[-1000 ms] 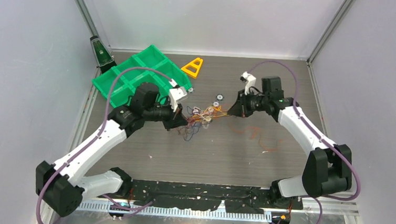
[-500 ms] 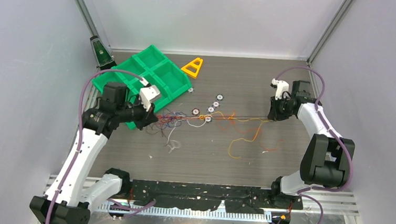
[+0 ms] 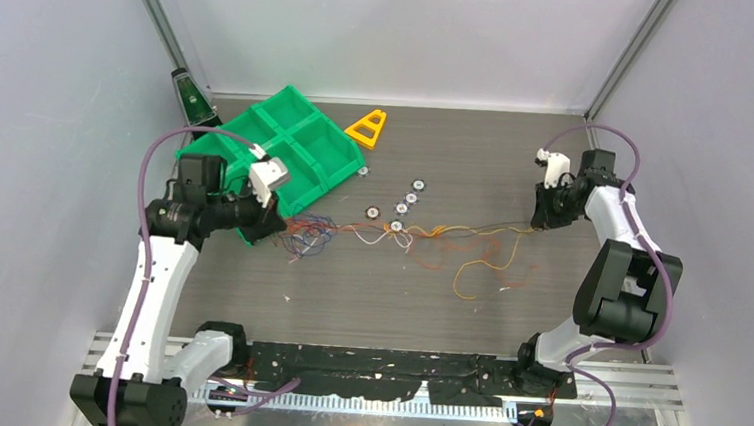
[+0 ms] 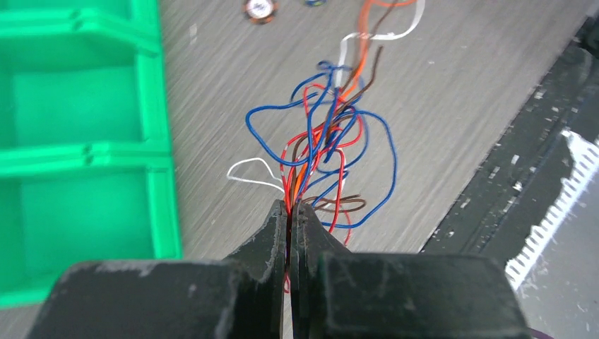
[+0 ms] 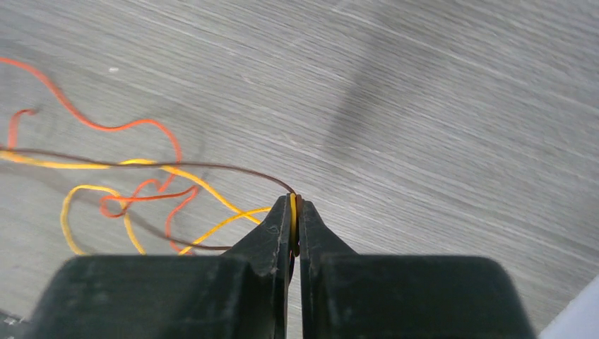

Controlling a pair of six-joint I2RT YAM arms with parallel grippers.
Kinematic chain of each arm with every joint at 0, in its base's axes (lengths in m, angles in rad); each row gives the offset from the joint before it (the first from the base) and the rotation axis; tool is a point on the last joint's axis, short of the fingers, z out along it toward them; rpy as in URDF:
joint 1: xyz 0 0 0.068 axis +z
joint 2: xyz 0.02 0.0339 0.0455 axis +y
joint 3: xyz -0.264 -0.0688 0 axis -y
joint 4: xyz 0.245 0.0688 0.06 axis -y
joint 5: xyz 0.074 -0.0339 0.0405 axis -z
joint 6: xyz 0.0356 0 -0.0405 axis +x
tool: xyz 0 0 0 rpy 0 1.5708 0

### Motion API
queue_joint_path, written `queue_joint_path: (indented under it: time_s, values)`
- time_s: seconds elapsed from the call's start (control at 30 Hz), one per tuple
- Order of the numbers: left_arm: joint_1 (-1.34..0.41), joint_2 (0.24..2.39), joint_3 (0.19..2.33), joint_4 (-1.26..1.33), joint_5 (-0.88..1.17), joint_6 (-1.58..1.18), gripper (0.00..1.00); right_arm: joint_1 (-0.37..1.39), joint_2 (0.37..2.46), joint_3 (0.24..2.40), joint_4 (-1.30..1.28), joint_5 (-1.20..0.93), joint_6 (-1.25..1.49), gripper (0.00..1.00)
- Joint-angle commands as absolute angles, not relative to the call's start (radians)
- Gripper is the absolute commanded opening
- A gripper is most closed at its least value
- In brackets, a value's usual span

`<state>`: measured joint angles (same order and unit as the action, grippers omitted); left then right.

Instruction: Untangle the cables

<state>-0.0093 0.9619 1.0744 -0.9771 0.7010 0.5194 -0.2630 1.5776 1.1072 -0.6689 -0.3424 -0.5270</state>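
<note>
Saw a green plastic tray with square boxes (image 3: 288,142) at the back left of the grey wooden bench (image 3: 397,305), just behind the left jaws. Saw a yellow plastic triangle (image 3: 367,127) beside the tray, and small round ringed discs (image 3: 411,197) next to the middle of the wires.

Found the bunch of thin coloured cables (image 3: 402,233) stretched in a long line from left to right across the bench. Tangled most near the left end, with loose orange and yellow loops on the right.

Found the left jaws squeezed shut on red, blue, orange and brown strands, with the left arm (image 3: 153,278) standing tall and its wrist by the tray. Found the right jaws pinched on a yellow and a brown strand, with the right arm (image 3: 613,215) folded close at the far right.
</note>
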Motion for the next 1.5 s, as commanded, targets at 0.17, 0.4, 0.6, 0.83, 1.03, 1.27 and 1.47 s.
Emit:
queue_joint_path:
  time_s: [0.17, 0.4, 0.6, 0.83, 1.03, 1.27, 1.47]
  values:
    - [-0.32, 1.03, 1.103, -0.595, 0.749, 0.166, 0.0, -0.166, 1.591, 1.393, -1.015, -0.884, -0.552, 0.84]
    - [-0.423, 1.18, 1.131, -0.37, 0.772, -0.108, 0.0, 0.157, 1.49, 1.38, -0.739, -1.004, -0.225, 0.97]
    - [-0.44, 1.239, 1.128, -0.221, 0.809, -0.29, 0.0, 0.405, 1.413, 1.211, -0.298, -0.855, -0.033, 0.95]
    - [-0.438, 1.232, 1.094, -0.172, 0.858, -0.372, 0.0, 0.496, 1.496, 1.177, -0.162, -0.759, -0.002, 0.53]
    - [-0.374, 1.111, 0.995, -0.293, 0.701, -0.266, 0.42, 0.491, 1.432, 1.157, -0.211, -0.731, -0.005, 0.05]
    - [-0.44, 1.105, 0.923, -0.23, 0.488, -0.167, 0.81, 0.492, 1.412, 1.143, -0.216, -0.843, 0.069, 0.05]
    - [-0.498, 1.219, 0.997, -0.171, 0.359, -0.162, 0.83, 0.493, 1.421, 1.142, -0.221, -0.93, 0.092, 0.05]
